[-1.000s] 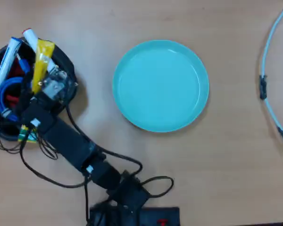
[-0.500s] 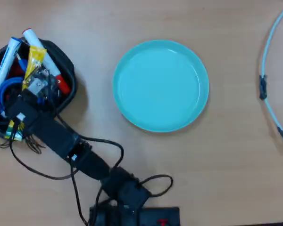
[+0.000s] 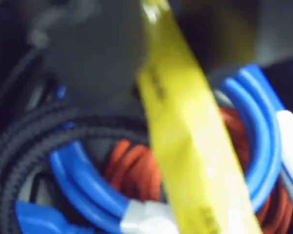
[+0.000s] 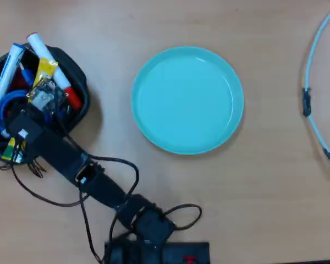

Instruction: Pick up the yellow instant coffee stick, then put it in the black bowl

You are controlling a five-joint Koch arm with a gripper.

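Arm shifted left; hand (image 4: 39, 88) grips yellow instant coffee stick (image 4: 44, 72) over crowded black bowl (image 4: 80, 82).

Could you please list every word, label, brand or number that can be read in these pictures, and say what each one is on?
None can be read.
Long flat yellow coffee stick sachet: dark print marks in the wrist view, too blurred to read.
White marker with a blue cap: no legible print in the overhead view.
Round turquoise plate: plain, no text.

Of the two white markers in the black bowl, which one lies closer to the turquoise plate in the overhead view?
The red-capped marker, slanting along the side of the black bowl nearer the turquoise plate. The blue-capped marker lies at the bowl's far left edge.
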